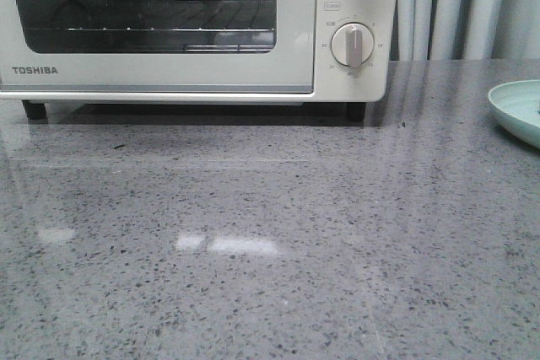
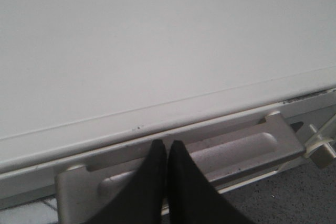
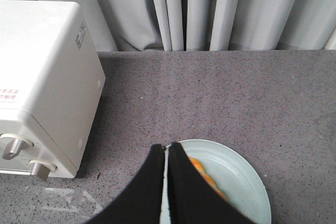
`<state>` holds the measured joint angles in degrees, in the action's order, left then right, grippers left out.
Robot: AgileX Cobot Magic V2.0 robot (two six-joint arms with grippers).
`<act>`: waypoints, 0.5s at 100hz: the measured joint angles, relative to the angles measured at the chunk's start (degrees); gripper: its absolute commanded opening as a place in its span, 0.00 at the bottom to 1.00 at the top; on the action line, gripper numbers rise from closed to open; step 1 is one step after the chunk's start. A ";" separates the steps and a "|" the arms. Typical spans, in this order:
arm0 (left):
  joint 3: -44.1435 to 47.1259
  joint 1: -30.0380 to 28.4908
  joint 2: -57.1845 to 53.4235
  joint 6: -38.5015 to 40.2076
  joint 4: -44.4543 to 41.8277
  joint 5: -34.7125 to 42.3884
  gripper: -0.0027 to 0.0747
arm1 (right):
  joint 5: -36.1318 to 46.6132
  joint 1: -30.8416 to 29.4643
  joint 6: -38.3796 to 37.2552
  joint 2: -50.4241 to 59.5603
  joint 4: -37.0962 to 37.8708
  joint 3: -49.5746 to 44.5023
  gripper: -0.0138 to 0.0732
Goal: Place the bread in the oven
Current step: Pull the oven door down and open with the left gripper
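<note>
Cream-white TOSHIBA toaster oven [image 1: 295, 31] is shut, golden-brown bread [image 3: 202, 174] sits on the pale green plate [image 3: 239, 174]. Both the left gripper [image 2: 167, 148] and the right gripper [image 3: 167, 150] are closed, holding nothing. Basically nothing's done yet.

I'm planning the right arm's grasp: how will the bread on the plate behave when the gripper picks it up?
Only an orange-gold sliver of the bread shows past the right gripper, so this is tentative. Its sheen suggests a smooth surface that might slip between the fingers. It lies on a shallow pale-green plate with a low rim, so a sideways nudge could probably slide it.
</note>
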<state>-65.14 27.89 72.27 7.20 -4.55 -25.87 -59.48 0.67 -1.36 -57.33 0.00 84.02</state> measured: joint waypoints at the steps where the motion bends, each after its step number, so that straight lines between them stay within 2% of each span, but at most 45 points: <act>1: 0.33 -0.02 -0.26 0.00 -0.02 0.16 0.01 | -0.10 0.00 0.00 0.00 0.00 0.00 0.14; 27: 12.24 5.57 -9.86 -0.47 4.55 2.68 0.01 | -3.29 0.00 0.14 0.00 0.00 0.09 0.14; 50: 23.67 11.52 -22.56 -0.47 13.62 -0.35 0.01 | -7.81 0.00 0.14 0.00 0.00 0.09 0.14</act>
<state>-41.46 39.41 49.71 6.73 9.07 -26.22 -67.29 0.67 -1.22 -57.33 0.00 84.11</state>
